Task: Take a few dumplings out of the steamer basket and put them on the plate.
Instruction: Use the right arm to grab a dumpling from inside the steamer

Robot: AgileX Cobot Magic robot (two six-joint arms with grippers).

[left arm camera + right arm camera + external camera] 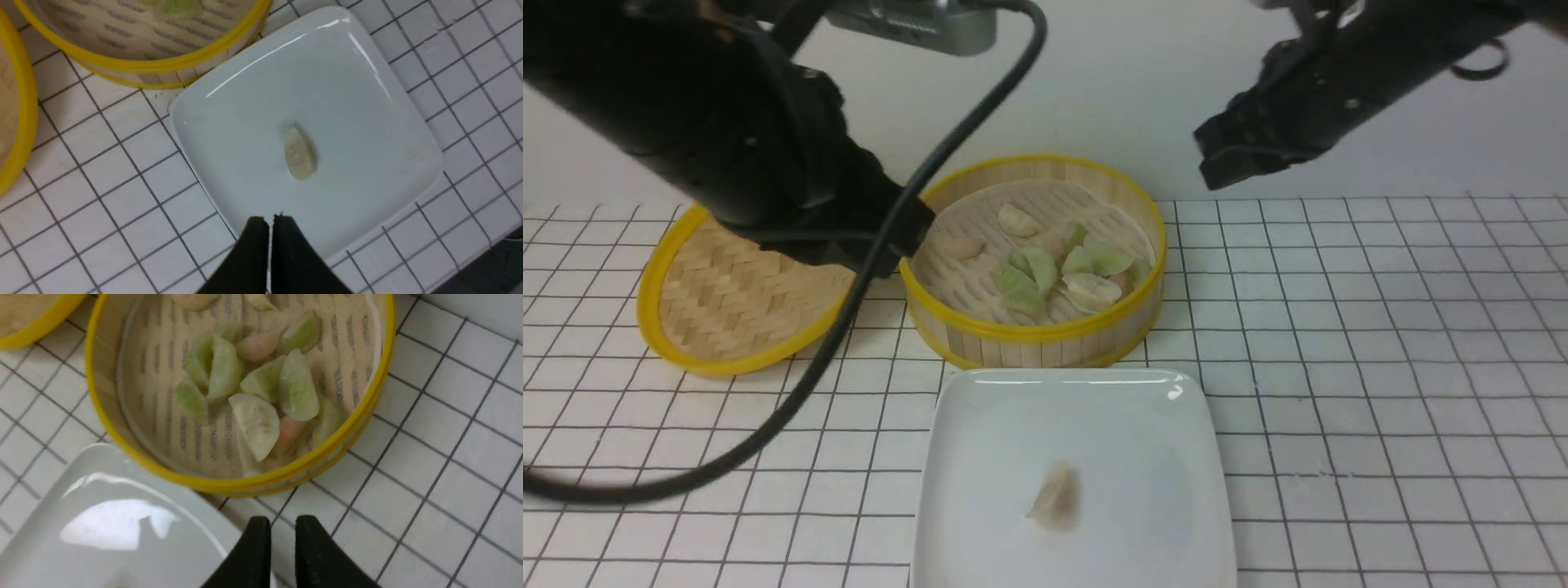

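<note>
The steamer basket [1029,333] stands mid-table and holds several pale green and beige-pink dumplings [1054,263]. They also show in the right wrist view [261,416]. The white square plate [1143,433] lies in front of it with one beige dumpling [1055,496] on it, also in the left wrist view [300,153]. My left gripper [269,220] is shut and empty, raised over the plate's [351,118] edge; in the front view it [890,237] hangs left of the basket. My right gripper [282,522] is slightly open and empty, raised high at the right [1225,163].
The flat woven lid [727,298] lies left of the basket, close to it. A black cable [792,392] from the left arm hangs over the left side of the table. White gridded tabletop lies to the right.
</note>
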